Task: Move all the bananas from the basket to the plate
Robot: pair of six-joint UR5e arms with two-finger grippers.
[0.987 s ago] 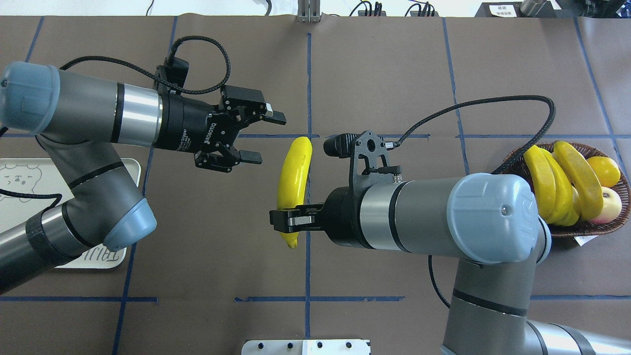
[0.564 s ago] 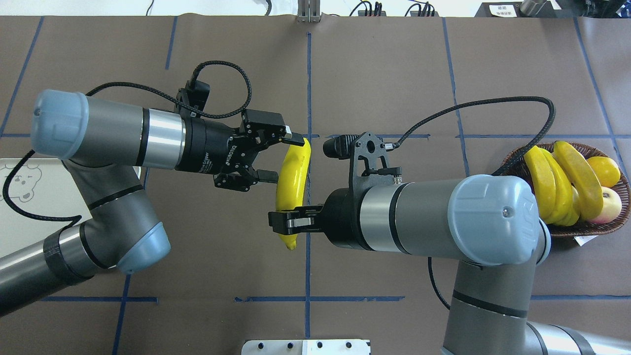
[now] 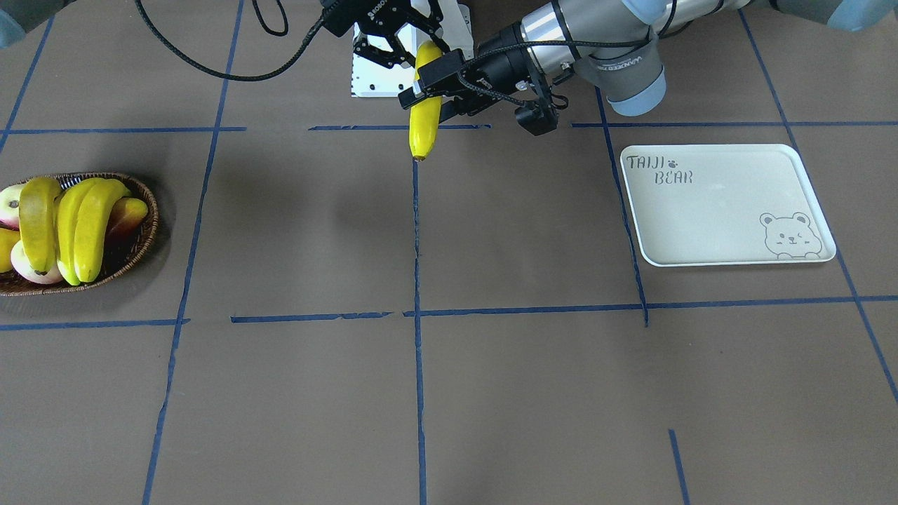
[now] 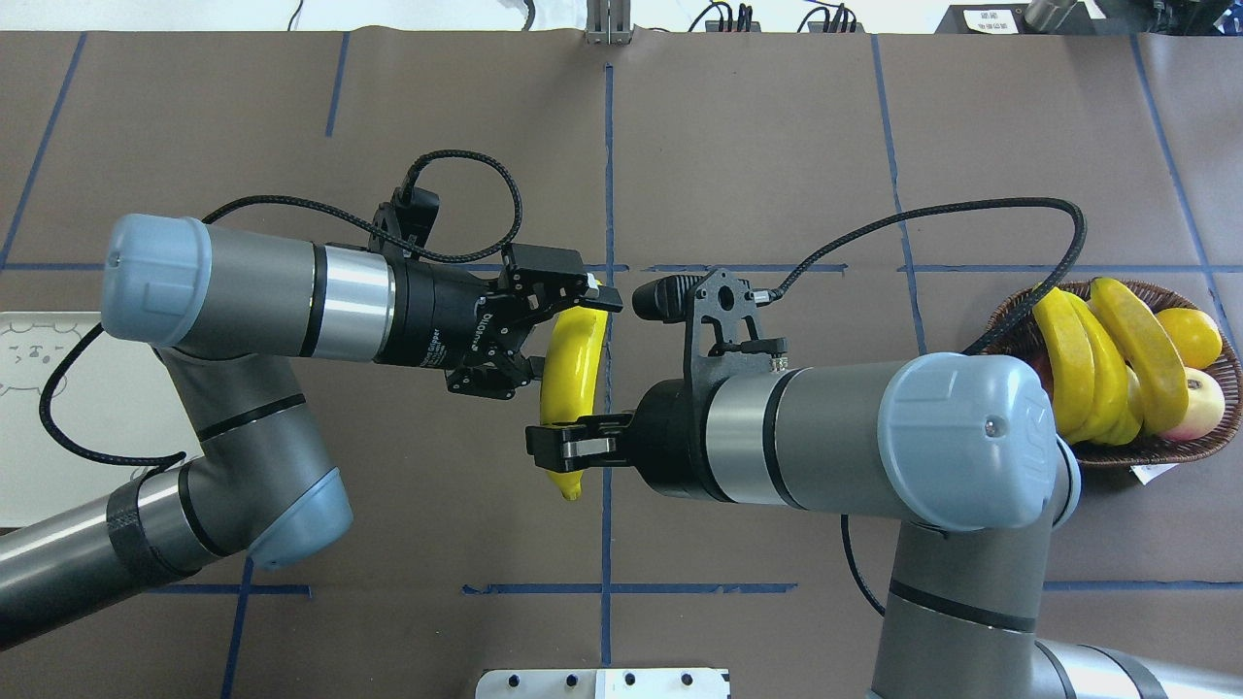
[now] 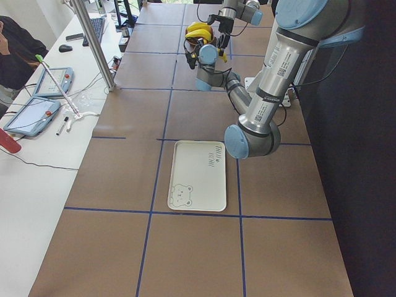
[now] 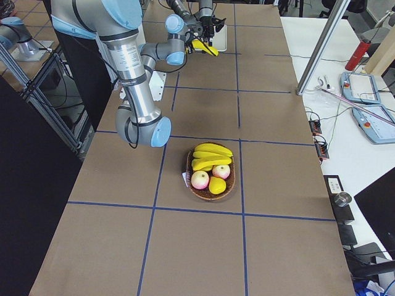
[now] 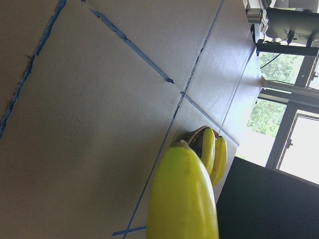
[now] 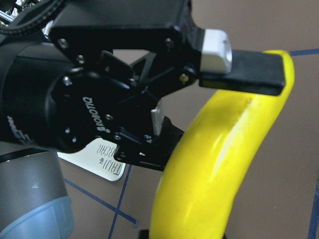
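A yellow banana (image 4: 571,354) hangs above the table's middle, and my right gripper (image 4: 568,445) is shut on its lower end. My left gripper (image 4: 561,335) is open, its fingers (image 8: 249,72) straddling the banana's upper half. Facing the robot, the same banana (image 3: 425,119) sits between my right gripper (image 3: 421,45) and my left gripper (image 3: 431,91). Three more bananas (image 4: 1078,359) lie in the wicker basket (image 4: 1165,451) at the right. At the left the cream plate (image 3: 722,203) carries nothing, and the plate (image 4: 58,456) is partly hidden by my left arm.
An apple (image 4: 1204,403) and a round yellow fruit (image 4: 1190,335) share the basket. A white mounting plate (image 4: 602,682) sits at the robot-side edge. Blue tape lines cross the brown table. A person (image 5: 15,55) and tablets are at a side table.
My left arm has moved right, and its open fingers have gone from beside the banana to around its upper half. My right gripper has kept hold of the banana, nearly still.
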